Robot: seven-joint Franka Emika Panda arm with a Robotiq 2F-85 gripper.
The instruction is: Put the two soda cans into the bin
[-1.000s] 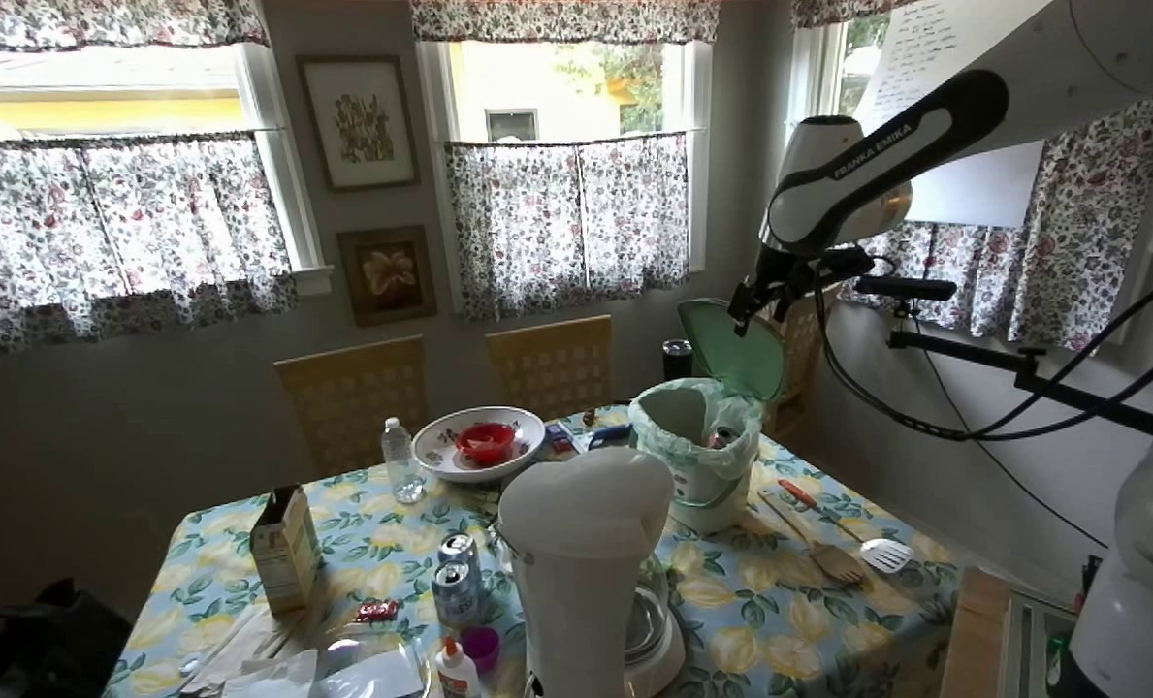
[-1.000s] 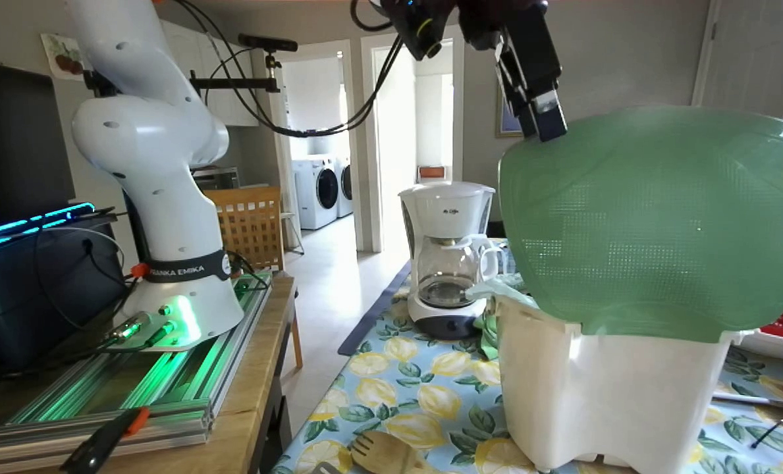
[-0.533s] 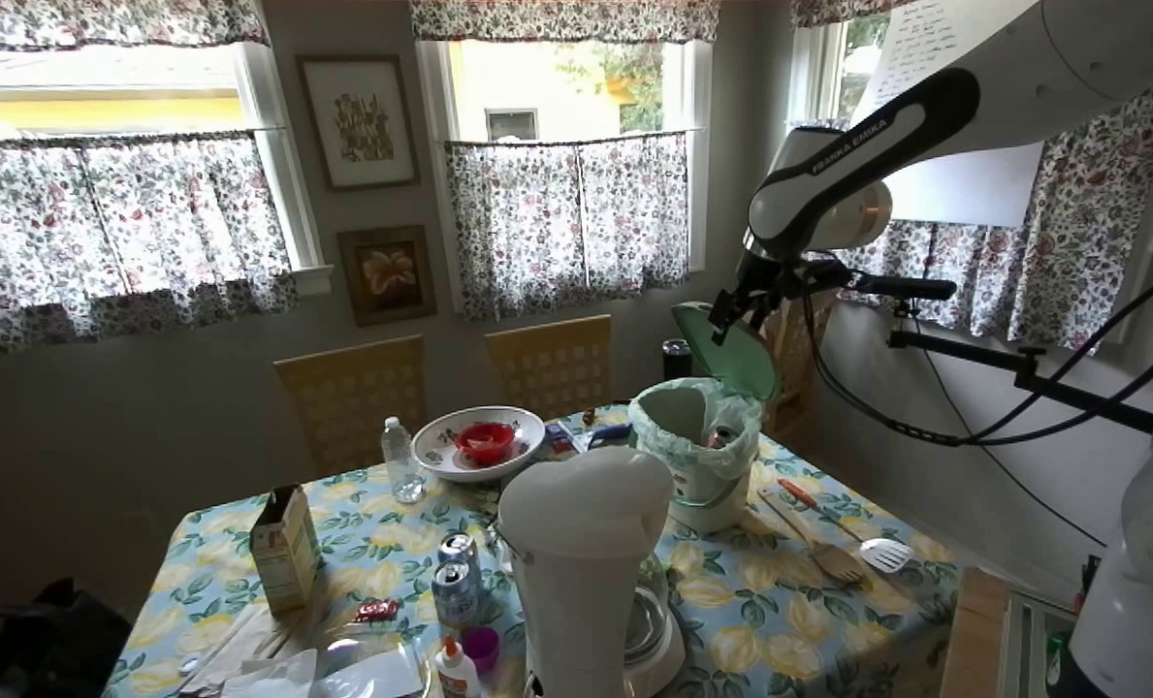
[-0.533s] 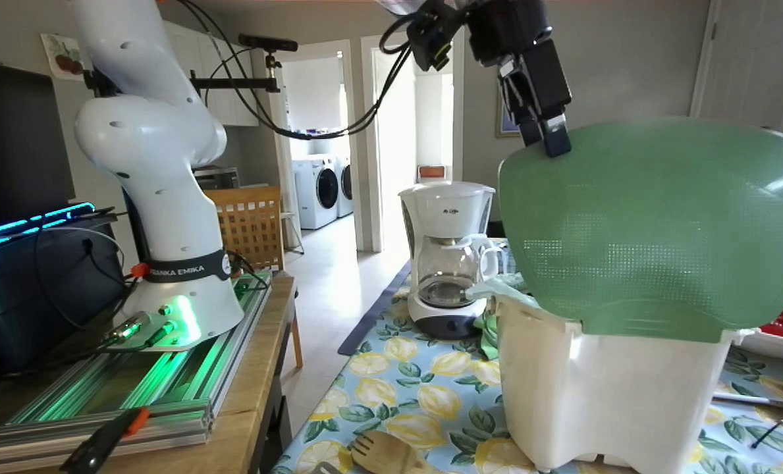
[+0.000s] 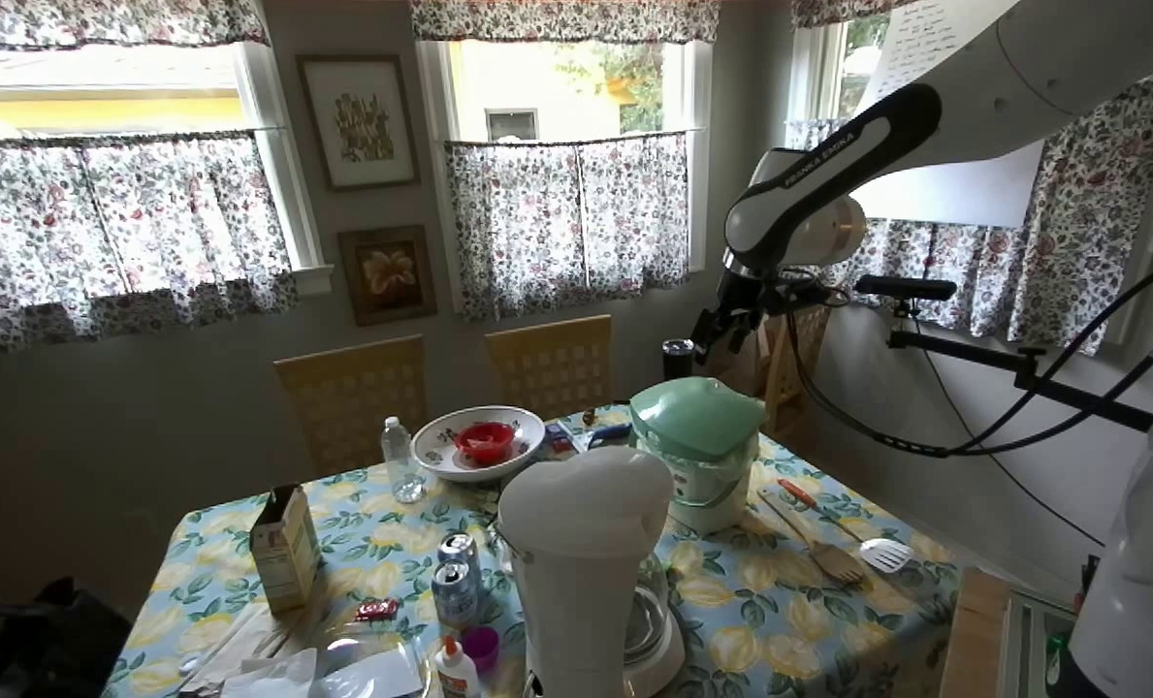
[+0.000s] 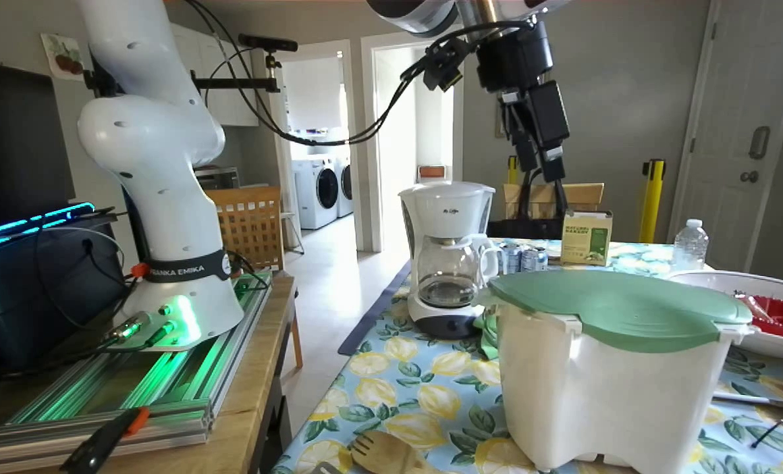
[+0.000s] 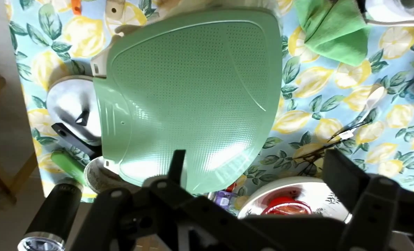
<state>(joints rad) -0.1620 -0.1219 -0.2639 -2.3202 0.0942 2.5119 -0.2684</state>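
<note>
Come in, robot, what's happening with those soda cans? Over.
Gripper open, empty. Two cans standing on the table. In the way: lid, down on the bin.

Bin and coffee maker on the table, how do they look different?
The bin has a green lid over it; the coffee maker is topped in white. The bin's body looks opaque, while the coffee maker holds a clear glass carafe. Both stand upright on the lemon-patterned tablecloth, with pale bodies.

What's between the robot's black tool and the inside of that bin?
Air, then the green lid, which lies over the bin. Both exterior views show this, with the open tool higher up.
</note>
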